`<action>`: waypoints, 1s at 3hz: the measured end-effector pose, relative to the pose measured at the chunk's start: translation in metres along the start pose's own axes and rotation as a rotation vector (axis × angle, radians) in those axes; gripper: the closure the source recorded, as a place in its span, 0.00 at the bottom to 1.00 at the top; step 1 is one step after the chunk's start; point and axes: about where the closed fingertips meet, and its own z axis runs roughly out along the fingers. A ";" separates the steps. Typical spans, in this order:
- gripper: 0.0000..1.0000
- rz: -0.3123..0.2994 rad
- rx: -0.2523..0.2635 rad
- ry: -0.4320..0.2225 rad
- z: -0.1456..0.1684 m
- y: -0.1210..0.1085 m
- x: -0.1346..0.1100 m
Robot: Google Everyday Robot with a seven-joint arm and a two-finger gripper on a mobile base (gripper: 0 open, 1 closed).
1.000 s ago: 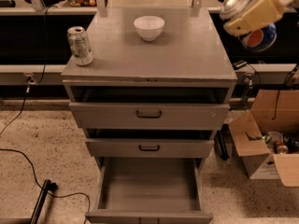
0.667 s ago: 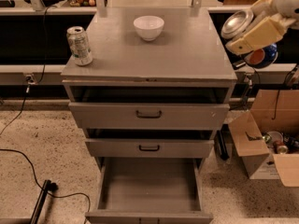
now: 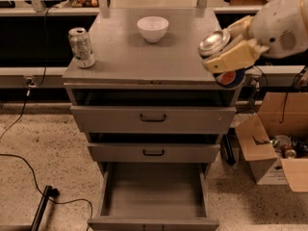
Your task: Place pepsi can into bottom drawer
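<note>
So the claw (image 3: 227, 48) is up at the right near corner of the cabinet top (image 3: 139, 61), clamped around the pepsi can (image 3: 215, 40). The can sits tilted in the grip, silver end facing left. The bottom drawer (image 3: 154, 190) is pulled out, low down and off to the left of the can.

My take: swing left and out toward the near side first, then go down. That way you clear the fronts of the top drawer (image 3: 153, 118) and middle drawer (image 3: 154, 152). Let go low over the middle of the drawer floor, since a tilted can will probably roll. The silver-and-green can (image 3: 81, 47) and white bowl (image 3: 153, 28) are well out of the way.
</note>
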 end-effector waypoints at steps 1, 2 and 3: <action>1.00 0.010 -0.013 -0.124 0.046 0.030 0.010; 1.00 0.039 -0.074 -0.143 0.119 0.063 0.051; 1.00 0.101 -0.187 -0.029 0.188 0.108 0.115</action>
